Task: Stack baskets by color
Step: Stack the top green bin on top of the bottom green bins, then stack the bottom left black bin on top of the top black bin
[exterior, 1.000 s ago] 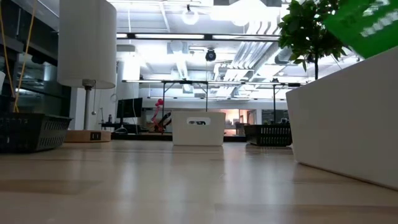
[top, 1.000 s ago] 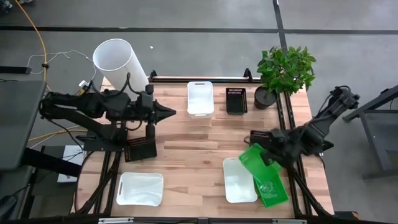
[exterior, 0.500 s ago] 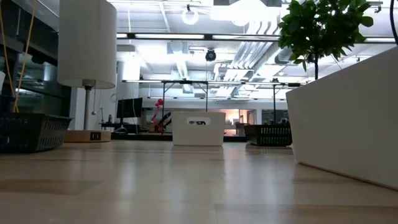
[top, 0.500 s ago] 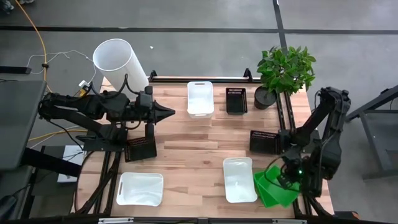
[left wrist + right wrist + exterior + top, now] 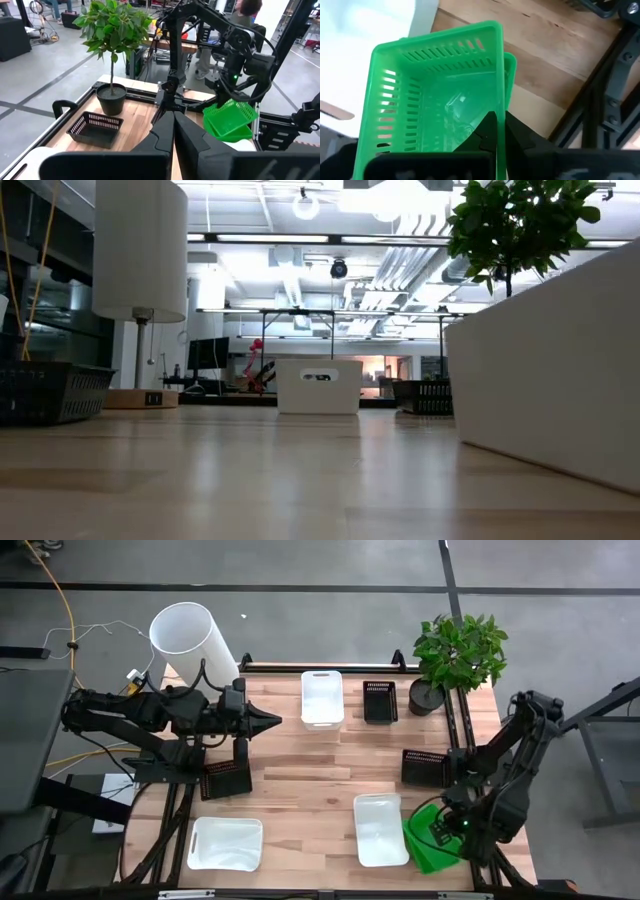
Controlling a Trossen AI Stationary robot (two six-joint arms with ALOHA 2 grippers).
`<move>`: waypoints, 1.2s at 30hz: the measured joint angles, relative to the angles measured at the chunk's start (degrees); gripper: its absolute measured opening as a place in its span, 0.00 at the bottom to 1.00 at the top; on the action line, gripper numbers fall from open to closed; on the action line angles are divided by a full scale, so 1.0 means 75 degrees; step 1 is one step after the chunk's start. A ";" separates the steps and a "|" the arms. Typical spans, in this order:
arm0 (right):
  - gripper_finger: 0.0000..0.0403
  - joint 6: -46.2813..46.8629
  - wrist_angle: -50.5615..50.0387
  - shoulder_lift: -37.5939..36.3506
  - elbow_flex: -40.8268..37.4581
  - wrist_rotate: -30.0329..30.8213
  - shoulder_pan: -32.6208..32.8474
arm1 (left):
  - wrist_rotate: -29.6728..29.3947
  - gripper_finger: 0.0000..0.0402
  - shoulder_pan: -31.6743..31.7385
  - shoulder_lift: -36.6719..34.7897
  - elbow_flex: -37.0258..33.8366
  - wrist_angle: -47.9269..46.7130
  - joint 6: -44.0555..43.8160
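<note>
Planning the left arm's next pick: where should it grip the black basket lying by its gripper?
Probably the black basket is best taken by one long rim wall, coming straight down from above. It sits flat with its open side up, so a thin upright wall fits between the jaws. The left gripper hangs shut just beyond it.

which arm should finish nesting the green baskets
Right. The right gripper is shut on the upper green basket, directly over the other green basket. The left gripper hangs shut across the table.

green baskets (image 5: 428,845): nested, front right | one white (image 5: 322,697), one black (image 5: 380,701): back
</note>
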 joint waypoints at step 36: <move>0.50 -0.3907 0.1829 -0.1540 0.0000 0.2539 -0.1995 | 0.0266 0.00 0.0164 0.0000 0.0000 -0.0020 -0.0150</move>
